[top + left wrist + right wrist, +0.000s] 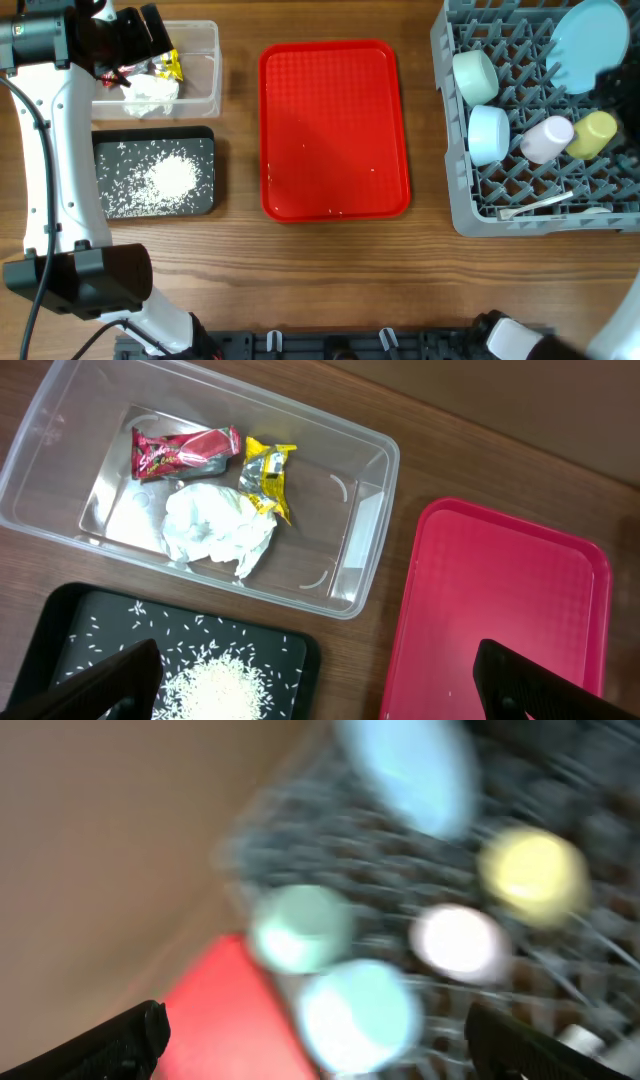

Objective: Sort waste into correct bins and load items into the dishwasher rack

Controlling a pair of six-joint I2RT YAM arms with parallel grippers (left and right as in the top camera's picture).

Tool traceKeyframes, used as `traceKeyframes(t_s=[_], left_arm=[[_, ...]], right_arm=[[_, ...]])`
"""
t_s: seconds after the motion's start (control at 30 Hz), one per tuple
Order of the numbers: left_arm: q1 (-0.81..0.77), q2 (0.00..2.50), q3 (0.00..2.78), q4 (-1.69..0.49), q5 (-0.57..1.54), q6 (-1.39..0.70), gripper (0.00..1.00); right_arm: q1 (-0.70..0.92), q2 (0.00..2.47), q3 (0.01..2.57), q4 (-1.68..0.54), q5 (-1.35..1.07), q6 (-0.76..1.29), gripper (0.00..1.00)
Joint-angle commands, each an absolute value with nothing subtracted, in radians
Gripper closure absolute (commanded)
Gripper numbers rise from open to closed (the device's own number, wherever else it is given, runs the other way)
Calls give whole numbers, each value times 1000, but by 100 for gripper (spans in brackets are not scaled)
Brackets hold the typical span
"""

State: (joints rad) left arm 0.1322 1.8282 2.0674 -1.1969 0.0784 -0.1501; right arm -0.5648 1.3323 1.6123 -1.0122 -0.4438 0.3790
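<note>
My left hand [318,665] hangs empty with its fingers spread wide, above the clear tub [375,520] at the far left of the bench [240,260]. In the tub lie 1 crumpled napkin [215,525], 1 red wrapper [185,452] and 1 yellow wrapper [268,478], bunched together. Just near of it sits the black tray [60,625], holding a heap of rice grains [215,685]. The red tray [335,130] lies mid-bench with a few white specks on it. On the right, the rack [455,205] holds a far bowl [476,77] and a near bowl [489,133], 1 blue plate [590,45], a pink cup [548,138] and a yellow cup [593,133] among its pegs. White cutlery [535,205] lies along its near side, too small to count. My right hand [315,1030] is over the rack, the view blurred, its fingers wide apart and empty.
</note>
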Motion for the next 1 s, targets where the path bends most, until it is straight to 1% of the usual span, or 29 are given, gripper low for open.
traceKeyframes(t_s=[0.0,0.1,0.23,0.3,0.37,0.4,0.47,0.63,0.7,0.77,0.9,0.97], left_arm=[[138,1835,2061,-1194,77,-134,0],[138,1835,2061,-1194,77,-134,0],[138,1835,2061,-1194,77,-134,0],[138,1835,2061,-1194,77,-134,0],[138,1835,2061,-1194,77,-134,0],[138,1835,2061,-1194,77,-134,0],[138,1835,2061,-1194,77,-134,0],[138,1835,2061,-1194,77,-134,0],[138,1835,2061,-1194,77,-134,0],[138,1835,2061,-1194,77,-134,0],[138,1835,2061,-1194,77,-134,0],[138,1835,2061,-1194,77,-134,0]], right_arm=[[-558,1184,1674,-1022,-702,456,0],[-558,1102,1674,-1023,-697,708,0],[-558,1043,1674,-1035,-697,1106,0],[-558,1037,1674,-1042,-697,1390,0],[-558,1040,1674,-1042,-697,1619,0],[-558,1045,1674,-1044,-697,1854,0],[-558,1058,1674,-1041,-693,2069,0],[-538,1054,1668,-1063,-578,2071,0],[-483,1032,1668,-1063,-505,2071,0],[-395,1003,1668,-1063,-451,2071,0],[-201,931,1663,-1063,-423,2071,0],[-152,898,1643,-1063,-423,2071,0]])
